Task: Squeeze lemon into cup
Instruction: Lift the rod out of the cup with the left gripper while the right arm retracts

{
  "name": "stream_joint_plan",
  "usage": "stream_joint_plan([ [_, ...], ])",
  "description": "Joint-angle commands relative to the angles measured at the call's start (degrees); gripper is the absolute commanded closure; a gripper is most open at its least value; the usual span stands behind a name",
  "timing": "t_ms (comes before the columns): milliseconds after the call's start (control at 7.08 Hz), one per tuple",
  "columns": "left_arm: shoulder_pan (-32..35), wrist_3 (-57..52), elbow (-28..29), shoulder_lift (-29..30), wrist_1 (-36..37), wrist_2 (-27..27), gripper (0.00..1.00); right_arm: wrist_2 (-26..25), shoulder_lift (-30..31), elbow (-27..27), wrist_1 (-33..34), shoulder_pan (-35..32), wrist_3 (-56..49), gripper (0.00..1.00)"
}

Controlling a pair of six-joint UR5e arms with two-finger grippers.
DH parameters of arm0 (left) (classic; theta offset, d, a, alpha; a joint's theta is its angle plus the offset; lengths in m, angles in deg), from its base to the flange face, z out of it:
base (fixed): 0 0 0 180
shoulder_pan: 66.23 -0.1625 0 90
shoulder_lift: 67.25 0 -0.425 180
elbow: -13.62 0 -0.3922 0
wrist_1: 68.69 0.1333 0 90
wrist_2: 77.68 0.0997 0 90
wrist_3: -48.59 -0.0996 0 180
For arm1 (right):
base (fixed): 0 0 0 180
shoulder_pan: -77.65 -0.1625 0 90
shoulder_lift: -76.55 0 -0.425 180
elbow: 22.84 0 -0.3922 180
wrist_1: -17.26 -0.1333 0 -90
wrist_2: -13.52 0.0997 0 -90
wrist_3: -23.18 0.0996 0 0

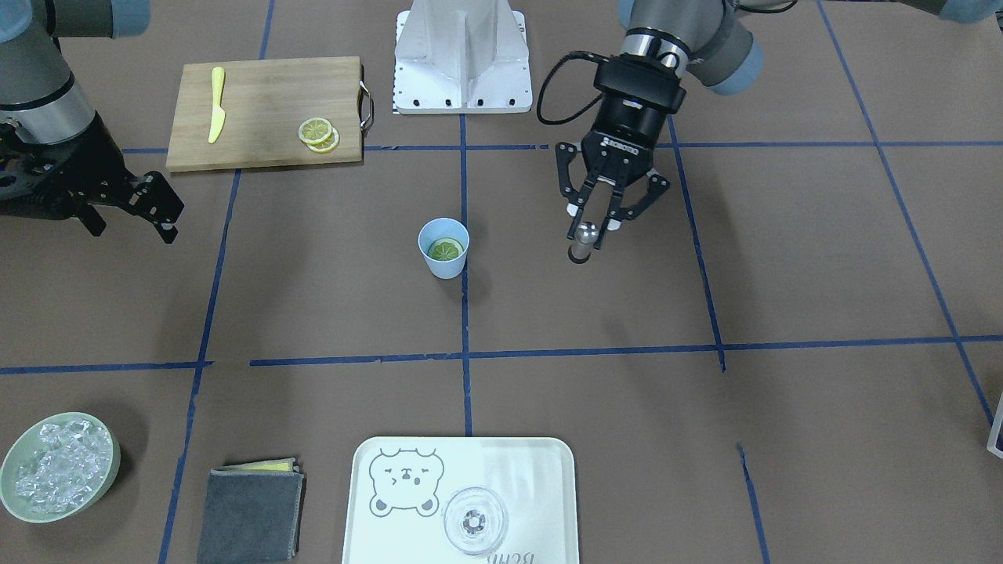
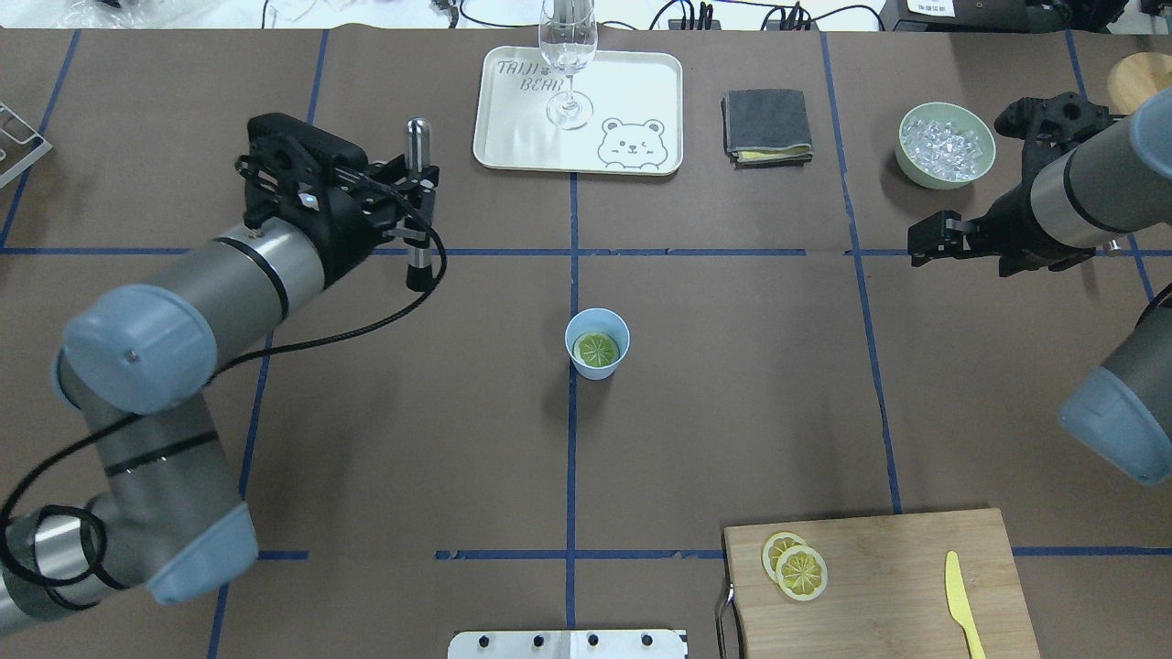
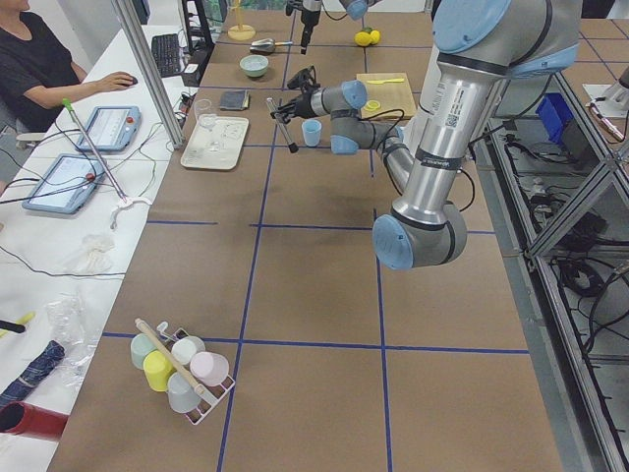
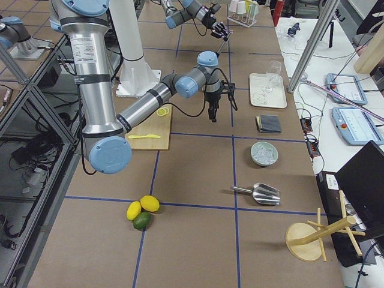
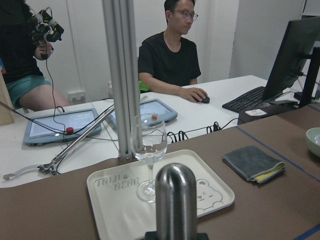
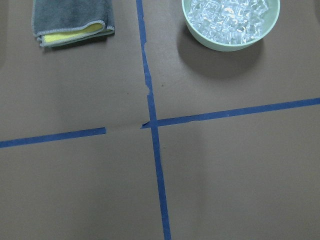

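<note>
My left pincer [image 2: 417, 212] clamps muddler [image 2: 418, 197], 10 o'clock from cup [image 2: 595, 370]. Lemon [image 2: 596, 349] flat inside cup. I judge lemon soft, slippery; cup light, tippy: steady by wall. My right pincer [image 2: 927, 240]: open, empty.

There are three lemon slices [image 2: 596, 349], one blue cup [image 2: 597, 368], one knife [image 2: 961, 595], one wine glass [image 2: 568, 55] and one tray [image 2: 513, 137].

I see the lemon [image 2: 596, 349] in the cup [image 2: 597, 322] at the counter's [image 2: 732, 412] middle. Beyond it the tray [image 2: 513, 128] bears a glass [image 2: 569, 46], with cloth [image 2: 766, 124] and bowl [image 2: 946, 183] rightward. The board [image 2: 897, 567] lies near right.
</note>
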Motion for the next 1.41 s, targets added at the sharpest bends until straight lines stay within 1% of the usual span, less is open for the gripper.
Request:
stream_joint_plan([
  [0,15.72,-0.42,3.73,-4.91,7.86,-23.46,1.00,2.25,2.99,-0.45,0.00,-4.19,-9.59,0.00],
  [141,20.85,-0.51,4.63,-5.17,12.36,-33.60,1.00,5.57,3.79,-1.85,0.00,-7.96,-16.17,0.00],
  [282,22.73,-0.51,4.90,-6.91,18.93,-39.36,1.00,9.35,4.23,-4.82,0.09,-12.08,-24.24,0.00],
  [424,22.74,-0.51,5.77,-9.02,24.91,-43.07,1.00,11.65,4.59,-7.46,0.09,-15.08,-29.80,0.00],
  [565,22.83,-0.43,6.65,-12.17,25.84,-50.59,1.00,13.76,4.94,-8.88,0.09,-16.94,-33.34,0.00],
  [706,22.92,0.18,7.36,-15.07,26.20,-57.36,1.00,14.91,5.20,-9.33,0.09,-17.66,-34.07,0.00],
  [847,22.57,2.19,9.97,-15.80,26.90,-57.78,1.00,14.92,5.29,-9.42,0.00,-17.66,-34.08,0.00],
  [988,22.13,4.65,12.96,-15.02,26.56,-57.61,1.00,14.92,5.38,-9.42,0.09,-17.66,-34.08,0.00],
  [1129,22.13,4.67,14.47,-14.49,26.21,-57.52,1.00,15.01,5.56,-9.42,0.09,-17.66,-33.99,0.00],
  [1271,22.04,5.02,14.74,-14.40,26.03,-57.52,1.00,15.01,5.82,-9.42,0.00,-17.66,-33.90,0.00],
])
